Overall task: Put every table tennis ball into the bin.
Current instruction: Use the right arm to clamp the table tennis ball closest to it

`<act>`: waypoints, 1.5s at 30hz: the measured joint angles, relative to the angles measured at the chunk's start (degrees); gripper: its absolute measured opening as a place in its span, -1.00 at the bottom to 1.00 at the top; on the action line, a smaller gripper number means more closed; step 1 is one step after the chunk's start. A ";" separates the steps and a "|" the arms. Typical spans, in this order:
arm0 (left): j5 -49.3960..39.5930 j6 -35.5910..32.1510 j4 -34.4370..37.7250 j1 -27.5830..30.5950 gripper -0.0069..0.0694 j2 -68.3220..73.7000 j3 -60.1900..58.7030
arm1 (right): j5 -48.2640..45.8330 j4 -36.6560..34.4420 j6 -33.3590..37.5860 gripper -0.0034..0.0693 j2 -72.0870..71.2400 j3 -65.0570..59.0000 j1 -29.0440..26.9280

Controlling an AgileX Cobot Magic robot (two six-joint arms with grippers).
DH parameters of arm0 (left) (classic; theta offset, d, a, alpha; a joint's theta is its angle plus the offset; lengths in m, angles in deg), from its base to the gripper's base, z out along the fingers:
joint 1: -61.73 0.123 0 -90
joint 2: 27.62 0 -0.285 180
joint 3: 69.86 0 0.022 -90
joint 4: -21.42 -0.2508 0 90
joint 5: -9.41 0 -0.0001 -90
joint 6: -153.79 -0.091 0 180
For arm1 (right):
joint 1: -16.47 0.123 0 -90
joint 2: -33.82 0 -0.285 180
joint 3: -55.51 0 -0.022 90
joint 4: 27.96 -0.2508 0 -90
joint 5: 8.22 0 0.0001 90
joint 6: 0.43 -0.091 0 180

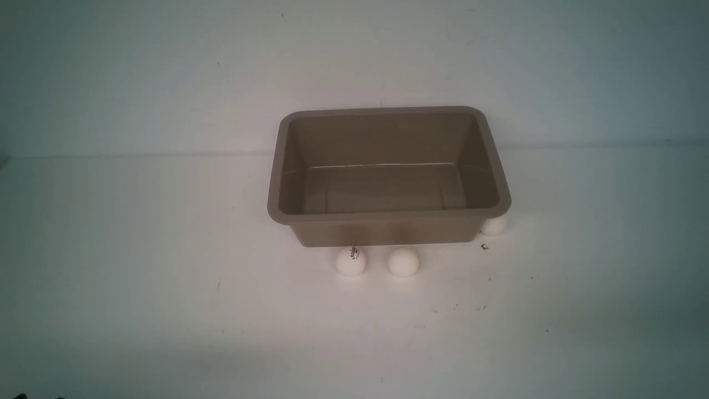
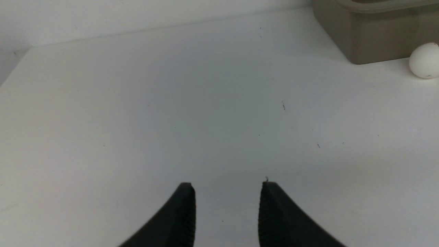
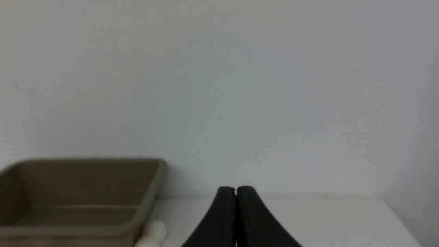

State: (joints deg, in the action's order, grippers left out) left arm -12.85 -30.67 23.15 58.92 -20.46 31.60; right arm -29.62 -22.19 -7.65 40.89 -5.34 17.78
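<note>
White table (image 1: 138, 288), taupe bin (image 1: 388, 228), three table tennis balls (image 1: 350, 261) just beside it

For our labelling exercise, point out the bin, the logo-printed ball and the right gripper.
bin (image 1: 388, 219), front view, near rim.
logo-printed ball (image 1: 350, 261), front view, its centre.
right gripper (image 3: 236, 191), right wrist view, between shut fingertips.

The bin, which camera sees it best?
The front view: the whole bin shows, rim and inside. The left wrist view catches only one outer corner; the right wrist view cuts part off.
</note>
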 joint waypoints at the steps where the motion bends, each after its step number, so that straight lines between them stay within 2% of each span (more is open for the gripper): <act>1: 0.00 0.00 0.00 0.00 -0.19 0.00 0.00 | -2.62 -0.04 -0.85 -0.96 0.00 3.00 0.00; 6: 0.00 0.00 0.00 0.00 -0.19 0.00 0.00 | -11.34 -0.69 -2.20 -0.96 0.00 11.63 0.00; 15: 0.00 0.00 0.00 0.00 -0.19 0.00 0.00 | -10.67 -5.78 -2.34 -0.96 0.00 12.39 0.00; 42: 0.11 0.00 0.06 0.00 -0.19 0.00 0.00 | -10.54 -6.31 -2.36 -0.96 0.00 12.39 0.01; 45: 1.23 1.14 3.33 0.00 -0.19 0.00 -0.17 | -10.54 -7.44 -2.36 -0.96 0.00 12.39 0.01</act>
State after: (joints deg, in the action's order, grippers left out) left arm -11.62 -29.53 26.48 58.92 -20.46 31.43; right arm -40.16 -29.63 -10.01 40.89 7.05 17.79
